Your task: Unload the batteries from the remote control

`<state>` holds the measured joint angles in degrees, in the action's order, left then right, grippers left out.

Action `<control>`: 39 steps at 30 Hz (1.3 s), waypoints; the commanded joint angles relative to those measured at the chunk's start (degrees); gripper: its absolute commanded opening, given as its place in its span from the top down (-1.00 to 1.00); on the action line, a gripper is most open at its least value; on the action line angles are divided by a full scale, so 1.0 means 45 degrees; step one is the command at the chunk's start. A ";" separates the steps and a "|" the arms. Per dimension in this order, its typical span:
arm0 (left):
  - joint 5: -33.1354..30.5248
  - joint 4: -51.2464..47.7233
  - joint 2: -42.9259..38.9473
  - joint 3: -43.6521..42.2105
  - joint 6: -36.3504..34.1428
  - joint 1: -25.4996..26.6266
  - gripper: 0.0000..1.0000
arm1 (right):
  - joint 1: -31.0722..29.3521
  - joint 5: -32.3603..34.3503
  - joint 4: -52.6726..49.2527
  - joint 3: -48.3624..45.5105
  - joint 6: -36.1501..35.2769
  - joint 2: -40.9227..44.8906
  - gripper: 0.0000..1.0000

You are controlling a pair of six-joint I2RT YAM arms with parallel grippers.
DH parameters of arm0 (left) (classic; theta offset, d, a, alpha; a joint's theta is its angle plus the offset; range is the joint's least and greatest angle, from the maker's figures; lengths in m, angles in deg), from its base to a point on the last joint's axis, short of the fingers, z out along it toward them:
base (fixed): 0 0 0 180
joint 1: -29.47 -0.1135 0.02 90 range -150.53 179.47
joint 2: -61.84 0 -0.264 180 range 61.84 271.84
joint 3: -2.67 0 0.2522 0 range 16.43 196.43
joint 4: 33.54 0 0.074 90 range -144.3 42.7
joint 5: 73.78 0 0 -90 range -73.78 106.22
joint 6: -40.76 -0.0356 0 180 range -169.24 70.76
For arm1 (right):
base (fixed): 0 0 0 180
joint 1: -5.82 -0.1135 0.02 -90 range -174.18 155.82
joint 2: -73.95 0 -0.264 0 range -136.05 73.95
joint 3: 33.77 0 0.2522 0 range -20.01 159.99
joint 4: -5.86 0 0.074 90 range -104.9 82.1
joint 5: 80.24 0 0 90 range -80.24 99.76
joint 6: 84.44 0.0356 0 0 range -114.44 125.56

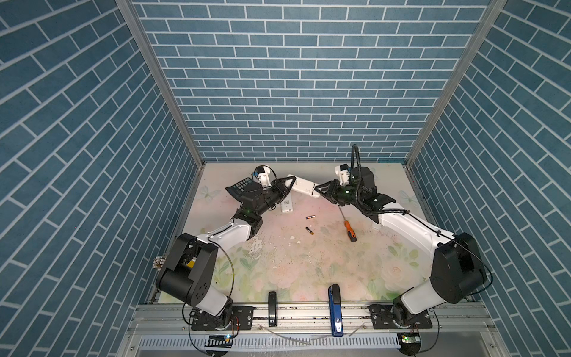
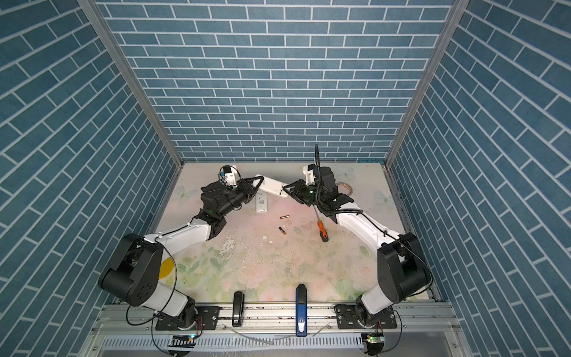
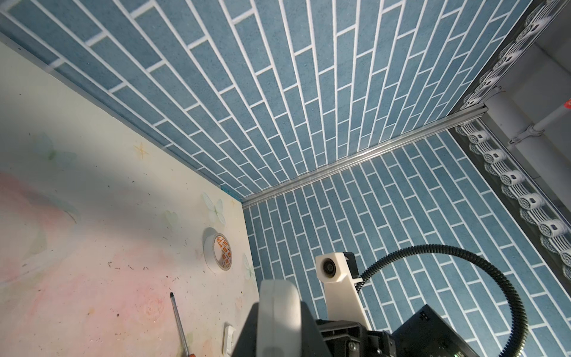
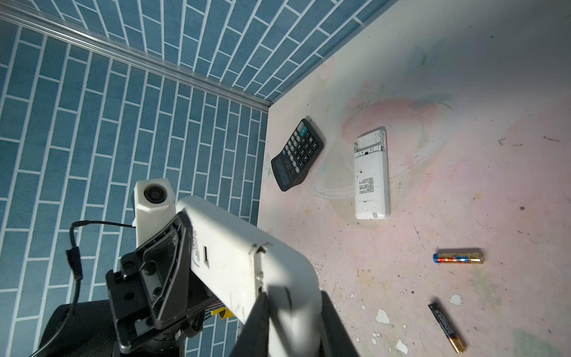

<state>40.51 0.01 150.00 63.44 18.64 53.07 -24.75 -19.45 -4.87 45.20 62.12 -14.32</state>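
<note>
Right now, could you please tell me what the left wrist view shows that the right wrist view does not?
Left wrist only: the tape roll and the screwdriver shaft. Right wrist only: the calculator, a second remote lying with its battery bay open, an orange-gold battery and a dark battery. Both: the held remote, the floral table and blue brick walls.

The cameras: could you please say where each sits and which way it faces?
Top views: high behind the arms, looking down at the table; both show.
Left wrist: faces the right arm's camera, tape beyond; own fingers show.
Right wrist: faces the left gripper, calculator, batteries; own fingers show.
Shared: all see the held remote.
</note>
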 commanded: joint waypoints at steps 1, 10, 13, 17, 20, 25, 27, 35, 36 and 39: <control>0.0257 -0.0531 -0.0273 0.0338 -0.0986 0.0129 1.00 | -0.0059 -0.0071 -0.0222 0.0832 -0.0908 0.0416 0.51; 0.0234 -0.1196 -0.0477 0.0418 -0.1854 0.0115 1.00 | -0.0053 -0.0188 -0.0339 0.0856 -0.0869 0.0611 0.60; 0.0265 -0.1186 -0.0416 0.0414 -0.1880 0.0110 1.00 | -0.0063 -0.0246 -0.0331 0.0832 -0.0849 0.0708 0.52; 0.0269 -0.1141 -0.0343 0.0365 -0.1893 0.0110 1.00 | -0.0063 -0.0393 -0.0338 0.0821 -0.0810 0.0806 0.45; 0.0284 -0.1080 -0.0295 0.0336 -0.1881 0.0122 1.00 | -0.0063 -0.0423 -0.0360 0.0805 -0.0790 0.0865 0.44; 0.0265 -0.1040 -0.0293 0.0297 -0.1916 0.0112 1.00 | -0.0063 -0.0364 -0.0458 0.0767 -0.0810 0.0983 0.64; 0.0233 -0.0977 -0.0297 0.0263 -0.1886 0.0114 1.00 | -0.0063 -0.0361 -0.0458 0.0725 -0.0810 0.0969 0.71; 0.0241 -0.0728 -0.0404 0.0199 -0.1724 0.0109 1.00 | -0.0063 -0.0537 -0.0475 0.0748 -0.0791 0.0623 0.77; 0.0244 -0.0728 -0.0420 0.0214 -0.1698 0.0110 1.00 | -0.0063 -0.0557 -0.0489 0.0762 -0.0791 0.0594 0.76; 0.0230 -0.0651 -0.0450 0.0238 -0.1636 0.0126 1.00 | -0.0063 -0.0617 -0.0540 0.0765 -0.0810 0.0461 0.70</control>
<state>41.34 -5.46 148.71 64.38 11.40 53.42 -24.88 -20.98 -7.12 45.31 59.28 -11.52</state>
